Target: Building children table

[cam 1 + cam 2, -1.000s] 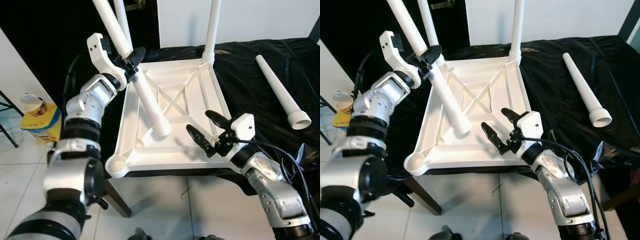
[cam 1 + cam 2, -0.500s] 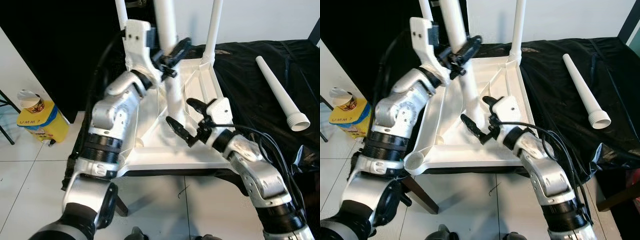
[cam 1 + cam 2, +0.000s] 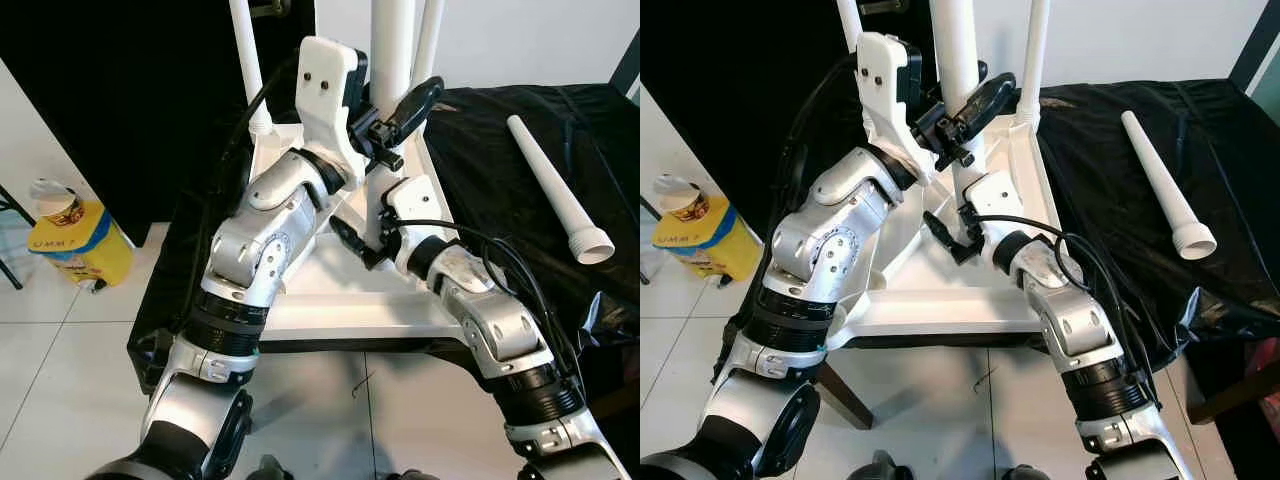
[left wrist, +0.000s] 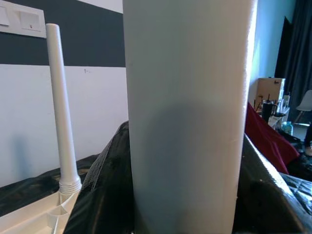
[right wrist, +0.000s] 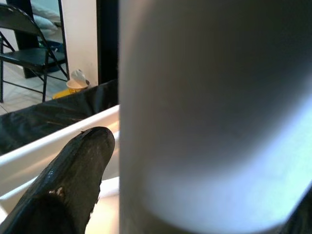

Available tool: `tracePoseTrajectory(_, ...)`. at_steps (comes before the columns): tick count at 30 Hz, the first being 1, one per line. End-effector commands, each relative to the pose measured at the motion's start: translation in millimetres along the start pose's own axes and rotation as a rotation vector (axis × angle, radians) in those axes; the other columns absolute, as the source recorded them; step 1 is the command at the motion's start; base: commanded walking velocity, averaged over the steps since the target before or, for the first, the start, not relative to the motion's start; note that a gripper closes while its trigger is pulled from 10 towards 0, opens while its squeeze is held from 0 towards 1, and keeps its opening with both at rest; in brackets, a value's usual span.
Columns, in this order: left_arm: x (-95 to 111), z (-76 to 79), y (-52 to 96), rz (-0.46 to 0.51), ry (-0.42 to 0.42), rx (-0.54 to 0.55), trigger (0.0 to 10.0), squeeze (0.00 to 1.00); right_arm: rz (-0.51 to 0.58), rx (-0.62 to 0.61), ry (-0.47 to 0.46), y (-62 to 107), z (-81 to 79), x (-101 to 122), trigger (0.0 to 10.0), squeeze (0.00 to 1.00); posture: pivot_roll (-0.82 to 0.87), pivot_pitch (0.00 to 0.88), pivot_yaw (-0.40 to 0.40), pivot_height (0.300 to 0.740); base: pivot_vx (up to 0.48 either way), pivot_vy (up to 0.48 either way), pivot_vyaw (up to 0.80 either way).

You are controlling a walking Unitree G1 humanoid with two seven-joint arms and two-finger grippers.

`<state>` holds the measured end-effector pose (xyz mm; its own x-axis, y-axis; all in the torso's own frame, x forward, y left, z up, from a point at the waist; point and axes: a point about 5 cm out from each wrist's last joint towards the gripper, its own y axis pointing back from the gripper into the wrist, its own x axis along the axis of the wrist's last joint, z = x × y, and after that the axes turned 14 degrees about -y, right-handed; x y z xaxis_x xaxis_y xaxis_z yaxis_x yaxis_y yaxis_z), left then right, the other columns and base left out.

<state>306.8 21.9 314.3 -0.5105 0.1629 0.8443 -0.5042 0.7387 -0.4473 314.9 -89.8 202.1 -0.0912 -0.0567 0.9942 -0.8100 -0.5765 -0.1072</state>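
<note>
A white plastic tabletop (image 3: 330, 310) lies upside down on a table draped in black cloth. Two white legs stand fixed in its far corners, one at the left (image 3: 245, 60) and one at the right (image 3: 430, 40). My left gripper (image 3: 395, 105) is shut on a third white leg (image 3: 392, 40) and holds it nearly upright over the tabletop's middle. Lower down, my right gripper (image 3: 365, 232) is open, its black fingers (image 5: 73, 180) straddling the same leg (image 5: 209, 112) close to its base. The foot of that leg is hidden behind my arms.
A loose white leg (image 3: 555, 185) lies on the black cloth (image 3: 500, 130) at the right. On the tiled floor to the left stands a yellow tub (image 3: 75, 250) with a paper cup on it. A dark doorway is behind at the left.
My left gripper swung the held leg from a slant at the left to upright over the tabletop's middle. My right gripper rose and moved left until its fingers straddled the leg's lower part.
</note>
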Motion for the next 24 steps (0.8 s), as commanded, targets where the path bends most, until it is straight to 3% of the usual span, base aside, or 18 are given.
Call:
tracePoseTrajectory(1, 3.8, 9.7, -2.0, 0.016, -0.002, -0.027, 10.0, 0.0, 0.011, -0.001, 0.017, -4.8, -1.0, 1.5, 10.0, 0.0, -0.02, 0.01, 0.001, 0.74, 0.0, 0.0, 0.0)
tracePoseTrajectory(3, 4.3, 12.1, -2.2, 0.018, 0.0, -0.028, 10.0, 0.0, 0.018, 0.002, 0.028, -6.3, -1.2, 1.7, 10.0, 0.0, -0.02, 0.009, 0.0, 0.74, 0.0, 0.0, 0.0)
tracePoseTrajectory(4, 5.2, 15.4, -3.4, 0.023, 0.006, -0.028, 10.0, 0.0, 0.021, 0.011, 0.041, -8.0, -1.9, 1.1, 2.9, 0.0, -0.02, 0.006, -0.003, 0.74, 0.0, 0.0, 0.0)
tracePoseTrajectory(6, 5.6, 16.4, -3.7, 0.023, 0.007, -0.028, 10.0, 0.0, 0.024, 0.012, 0.046, -8.6, -2.1, 0.9, 2.9, 0.0, -0.02, 0.006, -0.003, 0.74, 0.0, 0.0, 0.0)
tracePoseTrajectory(7, 6.1, 17.1, -4.3, 0.025, 0.009, -0.027, 10.0, 0.0, 0.027, 0.018, 0.051, -9.1, -3.0, 1.1, 0.0, 0.0, -0.02, 0.006, -0.003, 0.74, 0.0, 0.0, 0.0)
tracePoseTrajectory(21, 1.8, 19.3, -4.9, 0.004, -0.036, -0.023, 10.0, 0.0, 0.045, -0.039, -0.005, -8.1, 0.1, -2.9, 0.0, 0.0, -0.02, 0.009, -0.005, 0.74, 0.0, 0.0, 0.0)
tracePoseTrajectory(22, 1.0, 18.9, -4.5, -0.001, -0.044, -0.018, 10.0, 0.0, 0.05, -0.06, -0.022, -7.7, 1.2, -4.1, 3.8, 0.0, -0.02, 0.01, -0.006, 0.74, 0.0, 0.0, 0.0)
tracePoseTrajectory(23, -0.1, 18.6, -3.8, -0.004, -0.039, -0.017, 10.0, 0.2, 0.052, -0.084, -0.042, -7.8, 1.6, -5.4, 10.0, 0.0, -0.02, 0.011, -0.007, 0.74, 0.0, 0.0, 0.0)
tracePoseTrajectory(24, -0.1, 18.6, -3.8, -0.004, -0.039, -0.017, 10.0, 0.2, 0.052, -0.084, -0.042, -7.8, 1.6, -5.4, 10.0, 0.0, -0.02, 0.011, -0.007, 0.74, 0.0, 0.0, 0.0)
